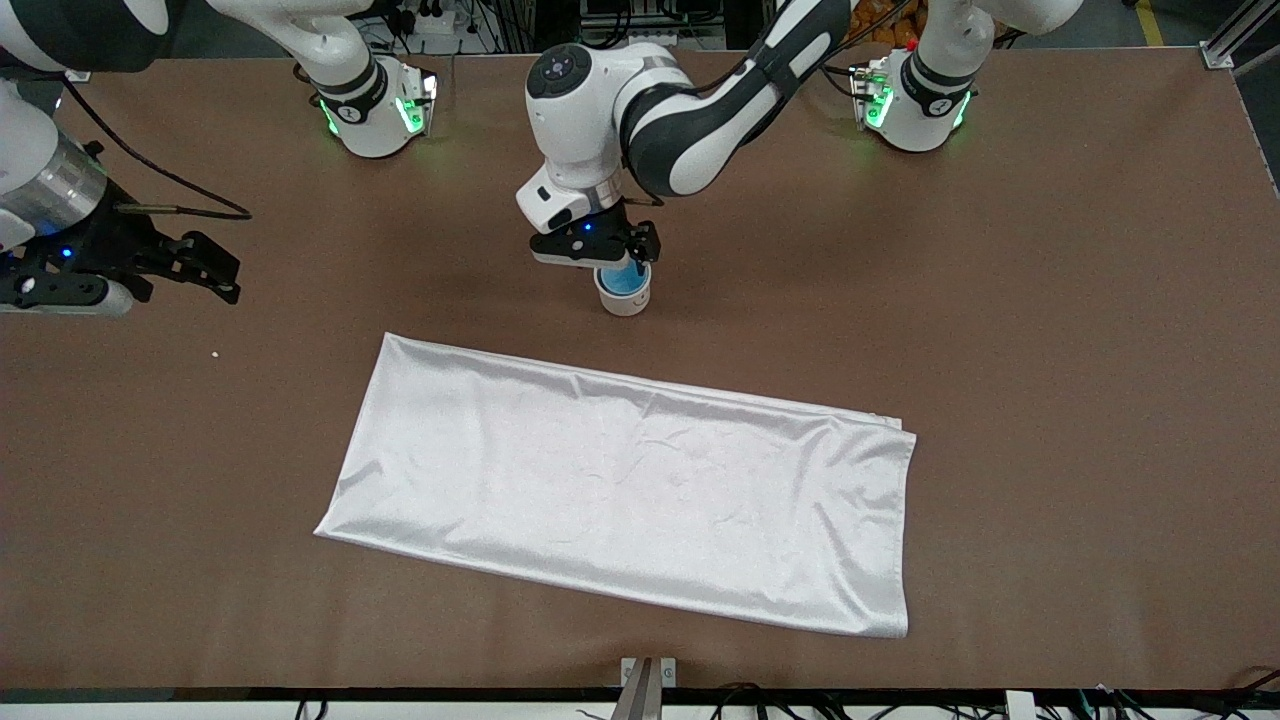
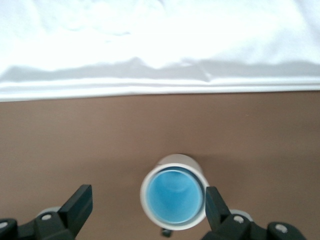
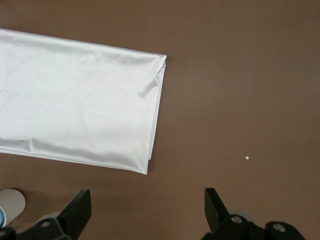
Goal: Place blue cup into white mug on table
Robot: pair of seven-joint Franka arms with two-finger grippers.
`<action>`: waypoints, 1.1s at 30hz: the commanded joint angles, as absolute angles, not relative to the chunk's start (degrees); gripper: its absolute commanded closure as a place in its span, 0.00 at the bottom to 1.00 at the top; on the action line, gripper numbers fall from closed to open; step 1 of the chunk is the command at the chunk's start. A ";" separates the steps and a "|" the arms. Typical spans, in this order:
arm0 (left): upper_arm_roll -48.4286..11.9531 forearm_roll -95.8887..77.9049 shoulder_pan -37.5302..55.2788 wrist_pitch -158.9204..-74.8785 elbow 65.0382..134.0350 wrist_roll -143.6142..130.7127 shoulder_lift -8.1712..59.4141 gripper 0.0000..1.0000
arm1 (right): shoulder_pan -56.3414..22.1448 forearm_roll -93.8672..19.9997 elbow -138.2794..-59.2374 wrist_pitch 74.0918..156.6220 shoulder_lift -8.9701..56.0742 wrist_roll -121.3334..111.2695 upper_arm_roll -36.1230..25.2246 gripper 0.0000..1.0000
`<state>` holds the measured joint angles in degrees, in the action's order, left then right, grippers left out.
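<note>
The blue cup (image 1: 622,284) sits inside the white mug (image 1: 626,302), which stands on the brown table (image 1: 1050,300) near its middle. In the left wrist view the blue cup (image 2: 175,197) fills the mug (image 2: 172,161), and the mug's black handle just shows. My left gripper (image 1: 605,255) is right over the mug, open and empty; in its wrist view the gripper (image 2: 147,197) has one finger (image 2: 214,202) close to the mug's rim and the other well clear. My right gripper (image 1: 215,275) waits open and empty (image 3: 146,197) over the table at the right arm's end.
A white satin cloth (image 1: 620,490) lies flat on the table, nearer to the front camera than the mug; it also shows in both wrist views (image 2: 160,45) (image 3: 75,115). A tiny white crumb (image 1: 215,353) lies on the table near the right gripper.
</note>
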<state>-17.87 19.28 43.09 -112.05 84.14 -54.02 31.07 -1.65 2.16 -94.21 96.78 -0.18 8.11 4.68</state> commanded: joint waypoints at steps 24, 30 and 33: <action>12.03 3.25 43.07 -97.21 100.46 -22.85 -0.78 0.00 | -1.05 1.58 -86.48 88.51 0.79 7.30 5.36 0.00; 19.06 0.71 43.07 -96.86 100.20 -22.33 -2.90 0.00 | -0.97 1.50 -86.66 88.51 0.97 7.21 5.45 0.00; 22.14 -0.26 42.98 -96.86 100.11 -22.15 -3.43 0.00 | -1.05 1.49 -86.66 88.59 1.41 7.29 5.45 0.00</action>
<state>17.55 2.34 42.75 -97.08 98.88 -23.55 -1.35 -1.65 2.16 -88.17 89.51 0.22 8.05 4.87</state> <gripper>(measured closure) 0.000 0.000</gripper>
